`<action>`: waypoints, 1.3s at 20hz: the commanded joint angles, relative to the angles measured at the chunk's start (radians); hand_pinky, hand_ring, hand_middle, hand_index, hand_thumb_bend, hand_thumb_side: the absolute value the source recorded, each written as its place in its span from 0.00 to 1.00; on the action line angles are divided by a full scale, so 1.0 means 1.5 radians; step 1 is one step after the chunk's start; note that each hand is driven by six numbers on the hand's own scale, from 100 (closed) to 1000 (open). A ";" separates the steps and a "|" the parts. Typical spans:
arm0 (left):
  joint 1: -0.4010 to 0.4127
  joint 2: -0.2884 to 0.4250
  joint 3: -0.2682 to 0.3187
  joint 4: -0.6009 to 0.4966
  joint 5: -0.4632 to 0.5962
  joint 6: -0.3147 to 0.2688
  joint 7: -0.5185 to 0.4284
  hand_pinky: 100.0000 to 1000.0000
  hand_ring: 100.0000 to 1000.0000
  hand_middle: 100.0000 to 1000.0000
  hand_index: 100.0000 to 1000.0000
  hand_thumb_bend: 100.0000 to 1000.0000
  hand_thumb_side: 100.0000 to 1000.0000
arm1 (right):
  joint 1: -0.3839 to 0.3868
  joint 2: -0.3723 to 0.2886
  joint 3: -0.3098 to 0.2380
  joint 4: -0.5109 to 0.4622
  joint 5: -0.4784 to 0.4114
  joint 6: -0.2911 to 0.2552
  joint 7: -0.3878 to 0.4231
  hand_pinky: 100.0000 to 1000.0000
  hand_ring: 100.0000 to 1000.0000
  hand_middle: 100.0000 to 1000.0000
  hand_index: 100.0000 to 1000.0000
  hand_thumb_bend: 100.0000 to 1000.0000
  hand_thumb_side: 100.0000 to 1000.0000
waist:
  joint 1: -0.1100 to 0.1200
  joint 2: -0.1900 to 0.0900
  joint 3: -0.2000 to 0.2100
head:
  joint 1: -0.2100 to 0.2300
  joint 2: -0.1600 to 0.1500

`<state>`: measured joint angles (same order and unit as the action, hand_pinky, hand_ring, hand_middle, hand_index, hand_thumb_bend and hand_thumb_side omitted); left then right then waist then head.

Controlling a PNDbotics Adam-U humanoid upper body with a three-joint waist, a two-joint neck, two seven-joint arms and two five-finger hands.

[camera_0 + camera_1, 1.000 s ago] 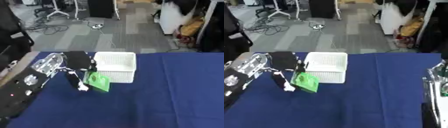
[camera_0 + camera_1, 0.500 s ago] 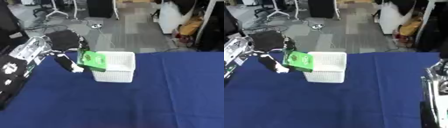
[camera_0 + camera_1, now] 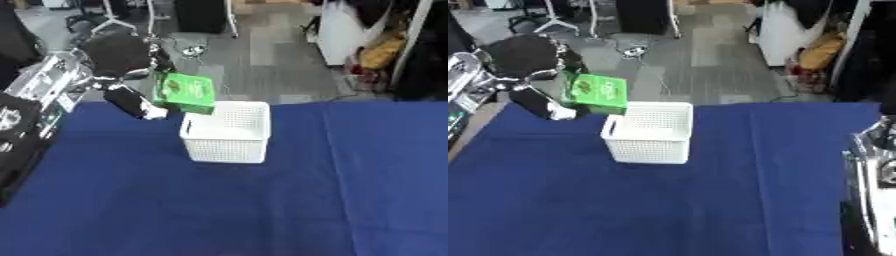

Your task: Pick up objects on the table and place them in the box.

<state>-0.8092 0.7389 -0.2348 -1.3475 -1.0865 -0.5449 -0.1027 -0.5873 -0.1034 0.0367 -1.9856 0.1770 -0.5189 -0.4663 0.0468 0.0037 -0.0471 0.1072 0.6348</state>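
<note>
My left hand [image 3: 122, 60] is raised at the upper left, shut on a green packet [image 3: 185, 93]. The packet is held roughly flat in the air over the far left rim of the white mesh box [image 3: 226, 132]. The box stands on the blue table [image 3: 245, 200], left of the middle. Nothing lies inside the box. Of the right arm [image 3: 872, 185] only the silver and black forearm shows at the right edge in the right eye view; its hand is out of view.
The blue cloth spreads wide in front of and to the right of the box. Beyond the table's far edge lie a grey floor, cables, stands and bags. My left arm's silver links [image 3: 35, 90] run along the left edge.
My left hand has lifted the green packet almost straight up over the box's left rim. The camera has also shifted.
</note>
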 commanded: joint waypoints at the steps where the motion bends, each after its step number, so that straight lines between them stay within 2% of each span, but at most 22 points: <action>1: -0.032 0.008 0.011 0.020 -0.032 -0.006 0.019 0.00 0.00 0.00 0.26 0.01 0.94 | -0.009 -0.007 0.003 -0.010 -0.004 0.001 0.003 0.09 0.16 0.14 0.36 0.08 1.00 | 0.001 -0.007 -0.002 | 0.009 -0.002; 7: -0.082 -0.036 0.002 0.103 -0.133 -0.045 0.075 0.00 0.00 0.01 0.26 0.02 0.94 | -0.013 0.000 0.007 -0.010 -0.008 -0.001 0.007 0.09 0.16 0.14 0.36 0.08 1.00 | 0.001 -0.005 -0.010 | 0.020 -0.007; 16: -0.147 -0.098 0.017 0.279 -0.342 -0.087 0.227 0.00 0.00 0.03 0.26 0.02 0.94 | -0.021 0.019 0.018 -0.010 -0.020 -0.003 0.017 0.10 0.16 0.14 0.36 0.07 1.00 | 0.003 0.001 -0.031 | 0.055 -0.016; 19: -0.166 -0.117 0.033 0.335 -0.428 -0.076 0.292 0.01 0.00 0.03 0.26 0.02 0.94 | -0.023 0.025 0.021 -0.010 -0.024 -0.004 0.021 0.10 0.16 0.14 0.36 0.07 1.00 | 0.003 0.003 -0.039 | 0.064 -0.018; 26: -0.192 -0.161 0.098 0.471 -0.591 -0.017 0.433 0.00 0.00 0.04 0.27 0.02 0.94 | -0.024 0.037 0.026 -0.010 -0.036 -0.005 0.029 0.09 0.16 0.14 0.36 0.07 1.00 | 0.001 0.006 -0.052 | 0.075 -0.018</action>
<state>-1.0657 0.4923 -0.1160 -0.6616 -1.9340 -0.5841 0.5099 -0.5971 -0.0544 0.0724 -1.9856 0.1291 -0.5264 -0.4279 0.0508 0.0229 -0.1242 0.2042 0.6183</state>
